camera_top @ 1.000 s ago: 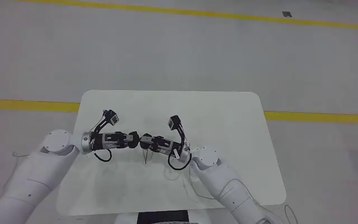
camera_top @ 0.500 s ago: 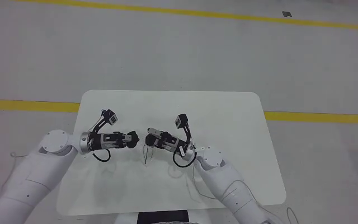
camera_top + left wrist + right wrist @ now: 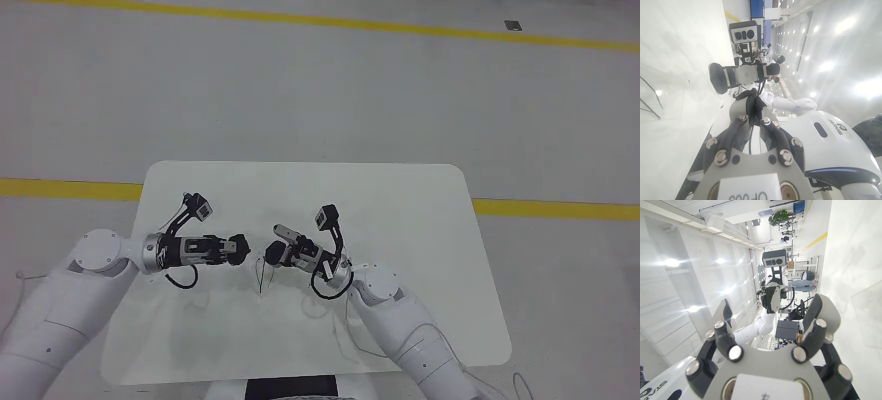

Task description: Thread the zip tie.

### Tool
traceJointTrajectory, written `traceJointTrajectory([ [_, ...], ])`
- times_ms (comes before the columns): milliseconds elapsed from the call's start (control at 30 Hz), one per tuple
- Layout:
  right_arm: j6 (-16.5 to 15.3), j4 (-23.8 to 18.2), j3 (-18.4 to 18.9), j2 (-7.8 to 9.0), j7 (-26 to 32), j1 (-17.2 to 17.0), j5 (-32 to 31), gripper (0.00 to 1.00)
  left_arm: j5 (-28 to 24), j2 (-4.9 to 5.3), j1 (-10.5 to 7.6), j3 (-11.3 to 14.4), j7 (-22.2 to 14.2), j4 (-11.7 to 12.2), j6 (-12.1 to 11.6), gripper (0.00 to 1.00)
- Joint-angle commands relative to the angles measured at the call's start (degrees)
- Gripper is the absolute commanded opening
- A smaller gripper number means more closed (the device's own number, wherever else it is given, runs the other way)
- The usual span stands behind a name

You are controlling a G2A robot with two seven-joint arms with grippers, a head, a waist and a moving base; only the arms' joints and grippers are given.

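top and wrist views, threading of the zip tie. the left gripper (image 3: 238, 246) and the right gripper (image 3: 278, 243) are shown apart above the middle of the white rounded worktop (image 3: 400, 200), with their tips facing each other across a clear gap. one second earlier the two were set tip to tip at the same place. half a second earlier a small gap had been opened, and it has since been widened, mostly by the right arm being drawn back toward its own side.

the jaws of the right gripper (image 3: 771, 311) are seen spread wide with nothing between them, a spread not visible one second earlier. the jaws of the left gripper (image 3: 753, 100) are pressed together; whether anything is pinched there cannot be made out.

the thin black zip tie (image 3: 261, 278) is found lying on the worktop just on the robot's side of the gap, apparently touched by neither gripper. its place is unchanged across the three top views. from this it is judged that a release has just been made by the right side and that the tie is not in hand. whether its tail has been passed through its head is too fine to be told.
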Motion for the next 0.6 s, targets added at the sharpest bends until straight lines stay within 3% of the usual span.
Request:
traceJointTrajectory([
  [0,0.0,0.0,0.0,0.0,0.0,0.0,0.0,1.0,8.1,-0.05,-0.55,-0.4,4.8,-1.7,0.0,0.0],
  [100,0.0,0.0,0.0,0.0,0.0,0.0,0.0,1.0,8.5,-0.64,0.55,-1.2,6.4,-3.0,0.0,0.0],
  [333,0.0,0.0,0.0,0.0,0.0,0.0,0.0,1.0,14.7,-2.7,1.76,-6.5,4.5,-5.1,0.0,0.0],
  [567,0.0,0.0,0.0,0.0,0.0,0.0,0.0,1.0,15.2,-5.75,3.5,-12.1,-1.3,-6.0,0.0,0.0],
])
